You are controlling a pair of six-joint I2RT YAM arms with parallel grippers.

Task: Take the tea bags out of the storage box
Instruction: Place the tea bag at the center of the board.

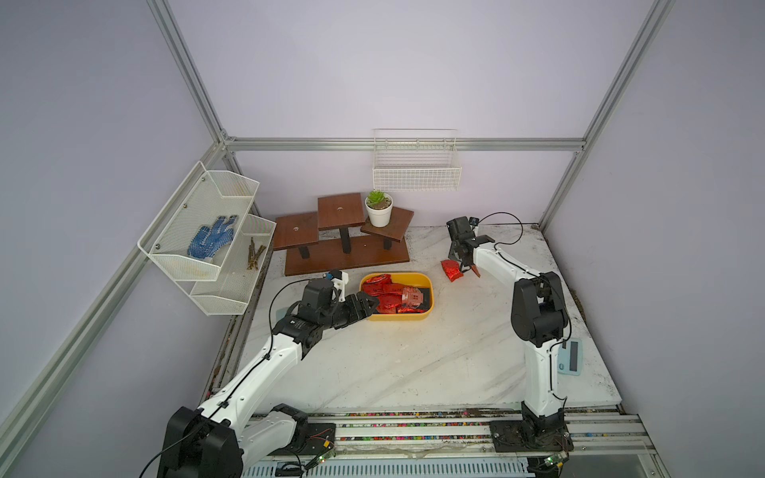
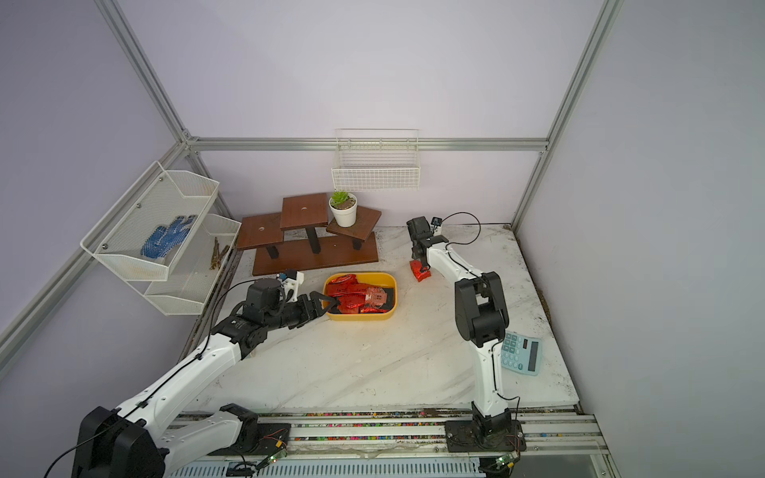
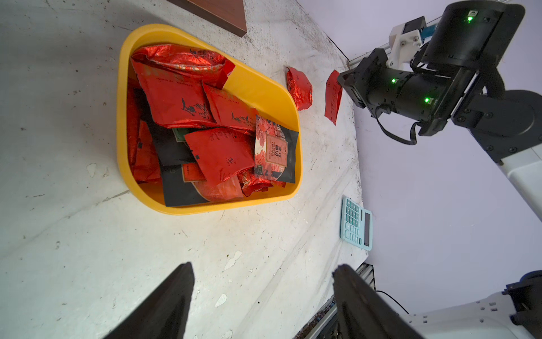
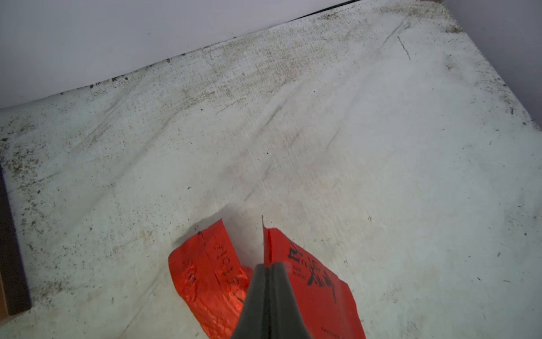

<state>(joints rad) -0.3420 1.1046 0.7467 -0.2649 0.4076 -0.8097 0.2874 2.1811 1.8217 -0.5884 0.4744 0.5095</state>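
The yellow storage box (image 1: 414, 318) (image 2: 364, 318) (image 3: 123, 117) sits mid-table, holding several red foil and black tea bags (image 1: 393, 296) (image 2: 356, 296) (image 3: 187, 111). My left gripper (image 1: 374, 304) (image 2: 331, 302) (image 3: 264, 265) hovers at the box's left end, open, with nothing between its fingers. Right of the box, near the back, my right gripper (image 1: 465, 265) (image 2: 422, 263) (image 4: 268, 265) is shut on a flat red tea bag (image 4: 316, 293) (image 3: 333, 97), held just above the table. Beside it a crinkled red tea bag (image 1: 451, 271) (image 3: 299, 88) (image 4: 205, 278) lies on the table.
A pale blue calculator (image 2: 520, 352) (image 3: 356, 224) lies at the table's right edge. A brown stepped wooden stand (image 1: 343, 248) with a potted plant (image 1: 378, 209) stands behind the box. A white wire basket (image 1: 416, 165) hangs on the back wall, a mesh shelf (image 1: 207, 231) on the left.
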